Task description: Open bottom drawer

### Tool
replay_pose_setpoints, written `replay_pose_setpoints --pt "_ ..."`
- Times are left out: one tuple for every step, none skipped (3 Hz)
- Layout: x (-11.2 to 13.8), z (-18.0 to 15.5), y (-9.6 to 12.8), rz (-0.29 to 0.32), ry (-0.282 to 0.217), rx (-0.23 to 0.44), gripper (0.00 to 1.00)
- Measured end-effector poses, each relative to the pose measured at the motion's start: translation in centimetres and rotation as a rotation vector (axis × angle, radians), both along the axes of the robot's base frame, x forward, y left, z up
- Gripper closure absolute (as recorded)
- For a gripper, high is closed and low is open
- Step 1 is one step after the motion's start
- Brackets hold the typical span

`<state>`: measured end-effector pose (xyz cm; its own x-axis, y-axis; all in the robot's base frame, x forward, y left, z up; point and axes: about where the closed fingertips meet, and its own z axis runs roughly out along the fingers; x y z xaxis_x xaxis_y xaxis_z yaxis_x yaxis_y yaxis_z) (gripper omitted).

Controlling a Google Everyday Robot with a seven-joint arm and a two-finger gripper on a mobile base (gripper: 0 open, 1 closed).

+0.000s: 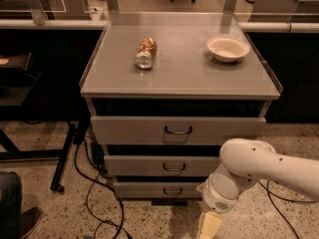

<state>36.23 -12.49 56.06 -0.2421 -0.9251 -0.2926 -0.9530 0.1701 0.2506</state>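
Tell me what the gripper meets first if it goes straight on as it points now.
Probably the floor: the gripper, low and right of the bottom drawer, points down past the picture's edge, not at the handle. Depth is unclear.

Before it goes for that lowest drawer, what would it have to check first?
1. Target found: ok. The bottom drawer is the slimmest front, lowest of the three, and looks shut.
2. Handle visible: ok. Its wire handle shows in the middle of the front, with nothing over it.
3. Pincer lined up: not ok. The pincer hangs lower and to the right of the handle, apart from it.
4. Pull path free: not ok. The white arm covers the drawer's right end.
5. Loose things on top safe: ok. The can on its side and the bowl sit back from the front edge.
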Motion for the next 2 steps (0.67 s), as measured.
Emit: replay_pose_setpoints --pt "3.04 -2.1 1.61 0.012 0.008 0.045 0.0" --pt "3.44 -2.24 1.82 0.01 0.008 0.051 0.0"
